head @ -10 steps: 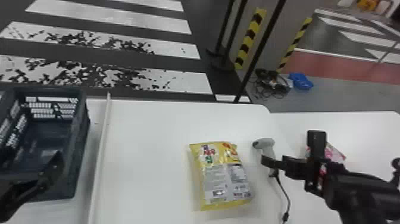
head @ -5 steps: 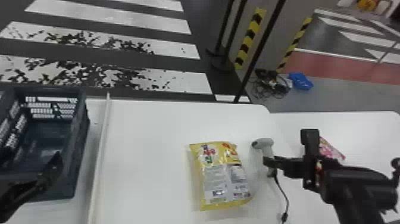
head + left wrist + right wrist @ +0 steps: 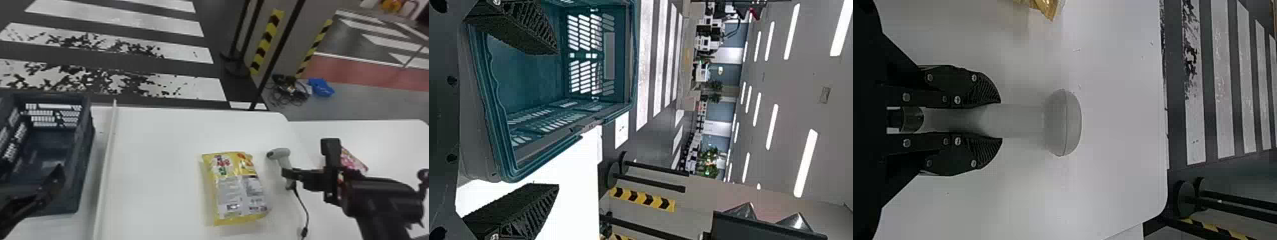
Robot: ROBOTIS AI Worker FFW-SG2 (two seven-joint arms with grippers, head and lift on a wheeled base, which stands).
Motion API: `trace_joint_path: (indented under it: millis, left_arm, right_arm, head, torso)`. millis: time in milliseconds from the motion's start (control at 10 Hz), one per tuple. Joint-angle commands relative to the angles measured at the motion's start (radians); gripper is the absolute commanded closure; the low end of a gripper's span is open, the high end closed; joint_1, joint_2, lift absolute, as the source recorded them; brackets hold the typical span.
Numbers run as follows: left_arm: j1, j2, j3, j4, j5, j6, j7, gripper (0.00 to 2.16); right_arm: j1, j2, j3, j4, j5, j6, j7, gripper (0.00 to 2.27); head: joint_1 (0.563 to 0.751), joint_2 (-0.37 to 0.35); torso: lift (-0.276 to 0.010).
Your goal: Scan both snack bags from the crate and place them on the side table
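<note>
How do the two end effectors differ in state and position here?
The left end effector is open with nothing between its fingers; the right end effector is closed around the handle of the scanner. The left is by the crate; the right is at the other side, to the right of the yellow snack bag. Both have two black fingers.

Crossing (image 3: 115,19): we saw white stripes on dark floor, some with dark patches.
Posts (image 3: 279,48): we saw them standing black near the crossing.
Hazard tape (image 3: 266,41): we saw yellow-and-black strips beside the posts.
Cables (image 3: 289,92): we saw them tangled on grey floor.
Blue thing (image 3: 321,87): we took it for perhaps a crumpled bag, beside the cables.
Red strip (image 3: 367,75): we saw it beyond.
Ceiling lights (image 3: 806,162): we saw several, long and white.
</note>
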Motion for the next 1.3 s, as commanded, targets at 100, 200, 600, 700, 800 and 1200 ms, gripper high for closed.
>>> trace_joint_path:
  millis: [100, 200, 600, 700, 800, 1200]
  left_arm:
    - [0.000, -0.001, 0.001, 0.000, 0.000, 0.000, 0.000, 0.04]
    - [0.000, -0.001, 0.001, 0.002, 0.000, 0.000, 0.000, 0.04]
    - [-0.002, 0.001, 0.006, 0.000, 0.000, 0.000, 0.000, 0.04]
    - [-0.005, 0.001, 0.006, 0.000, 0.000, 0.000, 0.000, 0.04]
    - [-0.008, 0.002, 0.006, 0.002, 0.002, 0.000, 0.000, 0.04]
    - [-0.008, -0.001, 0.006, 0.007, 0.003, 0.000, 0.000, 0.04]
  right_arm:
    - [0.049, 0.005, -0.043, -0.098, -0.019, 0.037, -0.004, 2.26]
    - [0.088, 0.019, -0.074, -0.177, -0.023, 0.093, -0.005, 2.25]
    - [0.256, 0.109, -0.152, -0.519, -0.074, 0.310, -0.017, 2.26]
    - [0.295, 0.139, -0.163, -0.603, -0.074, 0.353, -0.017, 2.26]
    - [0.334, 0.157, -0.177, -0.681, -0.094, 0.409, -0.017, 2.26]
    - [0.432, 0.209, -0.230, -0.911, -0.198, 0.651, -0.017, 2.26]
  head:
    - [0.695, -0.315]
    - [0.695, -0.320]
    - [0.695, -0.319]
    - [0.695, -0.308]
    - [0.695, -0.293]
    - [0.695, -0.249]
  torso:
    - [-0.095]
    - [-0.095]
    - [-0.095]
    - [-0.095]
    - [-0.095]
    - [-0.095]
